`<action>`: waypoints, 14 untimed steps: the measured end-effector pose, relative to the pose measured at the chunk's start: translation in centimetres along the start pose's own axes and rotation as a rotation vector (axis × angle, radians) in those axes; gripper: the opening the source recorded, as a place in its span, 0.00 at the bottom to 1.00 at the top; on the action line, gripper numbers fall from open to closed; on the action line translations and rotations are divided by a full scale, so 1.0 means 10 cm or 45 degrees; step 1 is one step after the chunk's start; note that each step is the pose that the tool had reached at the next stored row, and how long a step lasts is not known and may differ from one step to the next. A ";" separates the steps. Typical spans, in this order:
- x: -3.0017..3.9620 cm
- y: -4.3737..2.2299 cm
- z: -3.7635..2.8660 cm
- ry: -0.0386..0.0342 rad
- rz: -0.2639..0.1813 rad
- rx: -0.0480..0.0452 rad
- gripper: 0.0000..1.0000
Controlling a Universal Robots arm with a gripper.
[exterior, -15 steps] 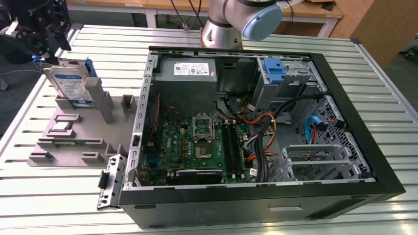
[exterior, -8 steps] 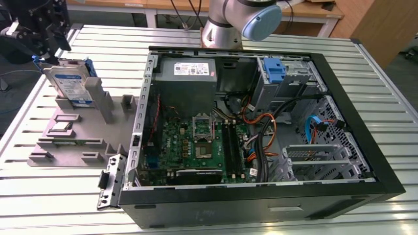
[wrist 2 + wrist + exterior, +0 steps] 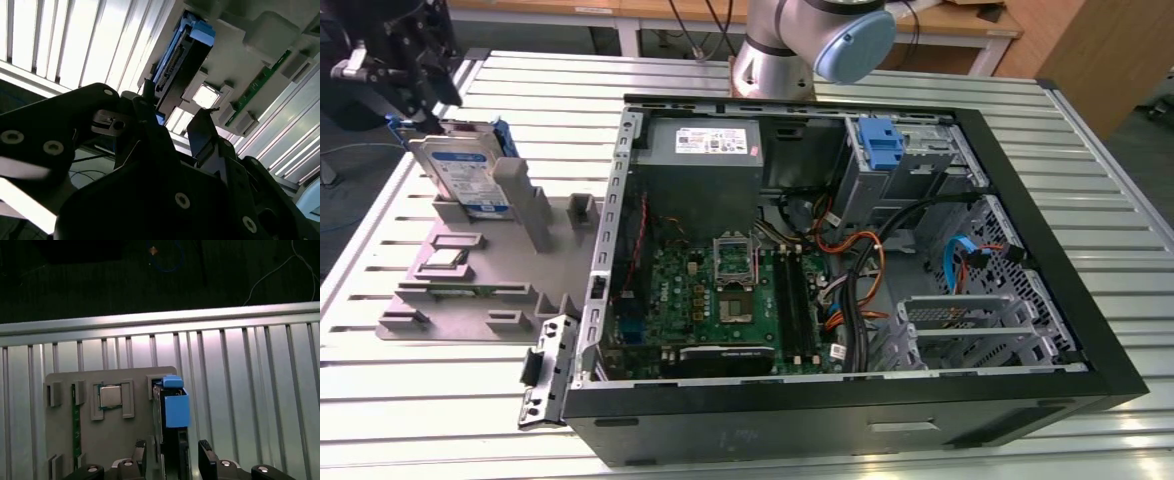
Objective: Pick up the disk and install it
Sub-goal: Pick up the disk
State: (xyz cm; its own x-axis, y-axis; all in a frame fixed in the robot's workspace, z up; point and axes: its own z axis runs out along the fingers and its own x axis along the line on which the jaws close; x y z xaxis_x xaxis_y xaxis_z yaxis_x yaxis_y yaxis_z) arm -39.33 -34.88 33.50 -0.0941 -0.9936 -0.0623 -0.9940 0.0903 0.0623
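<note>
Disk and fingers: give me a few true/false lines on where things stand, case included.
1. The disk stands on edge in the grey holder, outside the computer case. True.
2. The fingers are shut on the disk. False: in the first wrist view the fingers stand apart, one on each side of the disk, with gaps.
3. A processor chip lies in a pocket of the holder. True.
4. The case is closed up. False: its side is open and the motherboard shows.
5. A blue latch sits inside the case. True.
</note>
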 end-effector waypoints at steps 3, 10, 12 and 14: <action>0.001 -0.001 0.019 0.0035 -0.049 -0.003 0.53; -0.011 -0.005 0.101 0.0112 -0.143 -0.005 0.53; -0.020 -0.005 0.127 0.0128 -0.166 -0.002 0.53; -0.030 -0.005 0.147 0.0134 -0.181 0.006 0.53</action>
State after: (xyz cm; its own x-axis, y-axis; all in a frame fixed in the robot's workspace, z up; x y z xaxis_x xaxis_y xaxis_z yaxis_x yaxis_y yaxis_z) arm -39.33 -34.49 32.06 0.0480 -0.9971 -0.0596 -0.9975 -0.0509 0.0487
